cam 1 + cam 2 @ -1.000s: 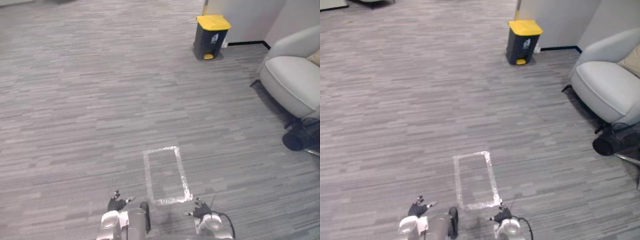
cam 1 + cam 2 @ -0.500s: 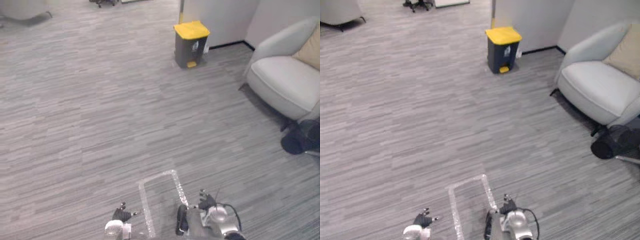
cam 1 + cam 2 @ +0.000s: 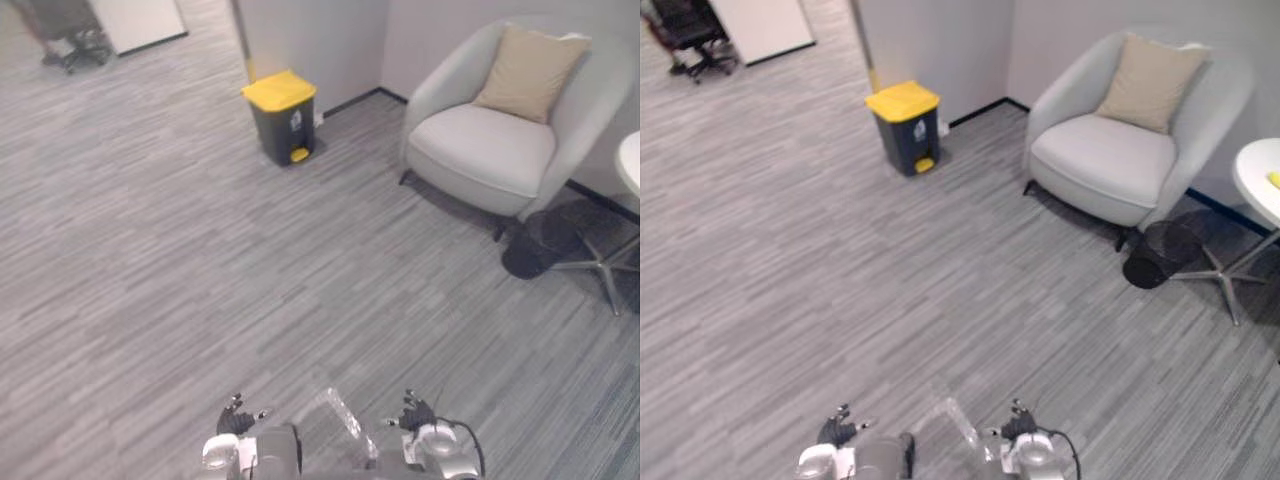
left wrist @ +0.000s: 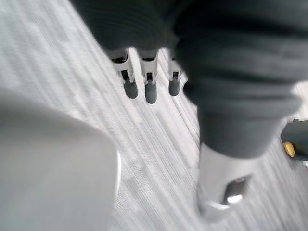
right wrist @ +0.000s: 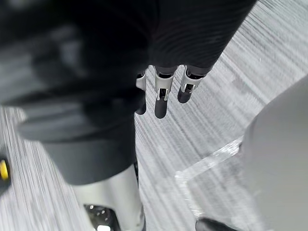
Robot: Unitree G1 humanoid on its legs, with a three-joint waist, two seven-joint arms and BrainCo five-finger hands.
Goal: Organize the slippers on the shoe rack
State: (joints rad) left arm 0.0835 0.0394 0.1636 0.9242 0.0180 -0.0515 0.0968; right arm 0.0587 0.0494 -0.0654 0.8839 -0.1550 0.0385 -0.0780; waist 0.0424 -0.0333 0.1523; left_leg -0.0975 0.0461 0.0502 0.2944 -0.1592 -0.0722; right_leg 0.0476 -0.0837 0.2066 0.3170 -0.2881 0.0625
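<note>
Fingers [image 4: 150, 91] of left hand [image 3: 236, 418] and right hand [image 3: 414, 414] hang straight and empty, floor [image 3: 150, 250] beyond them, likely free for slippers.

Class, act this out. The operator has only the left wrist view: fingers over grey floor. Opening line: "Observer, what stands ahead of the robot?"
Observer: A grey armchair, ahead and to the right.
Operator: Anything on its seat?
Observer: A tan cushion leaning against the backrest.
Operator: And on the ground nearby?
Observer: A black mesh basket stands beside the armchair.
Operator: What is the other arm doing?
Observer: The right hand hangs open and holds nothing, near a taped outline.
</note>
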